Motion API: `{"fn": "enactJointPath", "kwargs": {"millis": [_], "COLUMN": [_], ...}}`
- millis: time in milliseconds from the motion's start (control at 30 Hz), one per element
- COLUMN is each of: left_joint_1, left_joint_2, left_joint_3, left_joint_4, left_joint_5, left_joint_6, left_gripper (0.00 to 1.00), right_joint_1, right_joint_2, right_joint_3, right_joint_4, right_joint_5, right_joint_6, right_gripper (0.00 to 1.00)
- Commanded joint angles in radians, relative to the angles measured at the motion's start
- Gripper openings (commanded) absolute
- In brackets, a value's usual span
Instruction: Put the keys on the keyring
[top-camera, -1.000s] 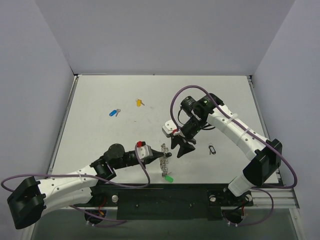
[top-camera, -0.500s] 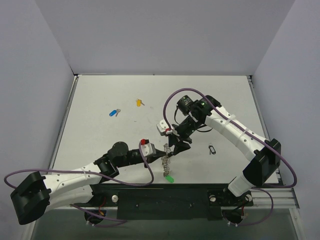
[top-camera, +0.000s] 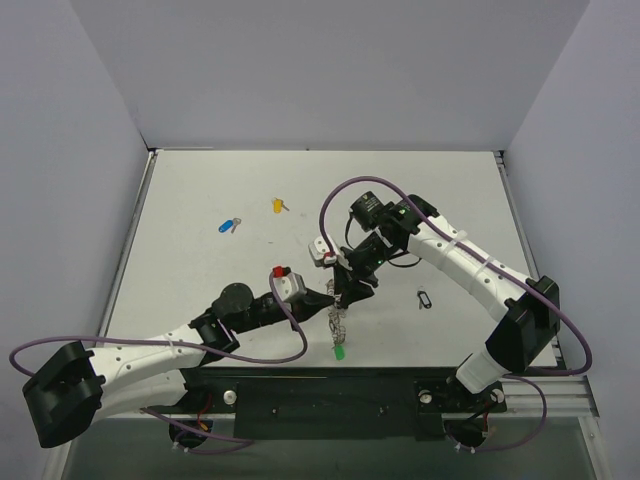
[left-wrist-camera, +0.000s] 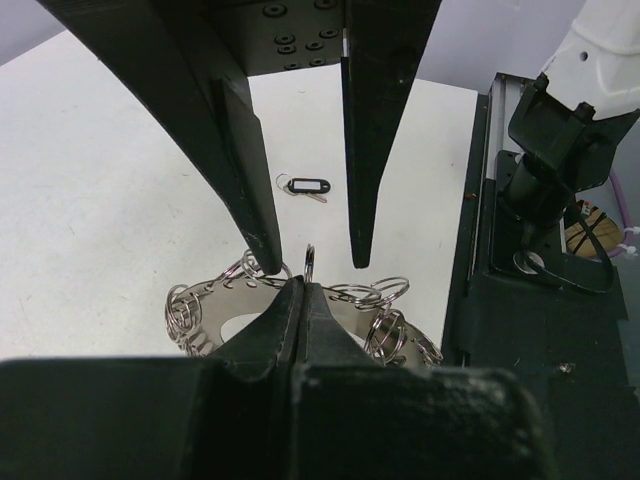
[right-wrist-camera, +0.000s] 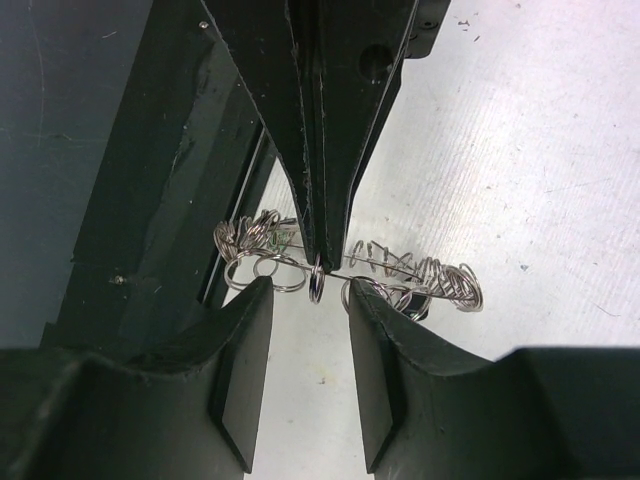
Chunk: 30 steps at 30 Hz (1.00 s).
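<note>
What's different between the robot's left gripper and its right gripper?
The left gripper is shut tight and pinches a small ring. The right gripper is open, with one finger on each side of that ring. Seen from above, the left gripper reaches in from the left and the right gripper from the right. Both are black, have two pointed fingers, and meet tip to tip at the same bunch of rings.

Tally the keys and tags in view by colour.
blue key: 1
yellow key: 1
green key: 1
black tag: 1
Total: 4
</note>
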Motion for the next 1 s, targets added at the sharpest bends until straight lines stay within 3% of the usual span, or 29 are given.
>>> {"fn": "enactJointPath", "kwargs": {"millis": [0, 367, 800, 967], "left_joint_1": [0.009, 0.058, 0.225, 0.281], "left_joint_2": [-0.003, -0.001, 0.078, 0.149], "left_joint_3": [0.012, -0.055, -0.059, -0.049], "left_joint_4": [0.125, 0.258, 0.407, 0.491], "left_joint_5": [-0.012, 0.032, 0.134, 0.221], "left_joint_6": [-0.047, -0.175, -0.641, -0.806], "left_gripper": [0.00, 0.00, 0.00, 0.00], "right_joint_1": [0.003, -0.137, -0.141, -0.154], "right_joint_2": [-0.021, -0.064, -0.053, -0.061], "right_joint_3": [0.001, 0.055, 0.051, 0.044], "right_joint_4": [-0.009, -0.143, -0.049, 0.052], "right_joint_5": [-0.018, -0.155, -0.173, -0.175], "right_joint_6": [0.031, -0.012, 0.163, 0.325], "right_gripper": [0.32, 0.40, 0.40, 0.39]}}
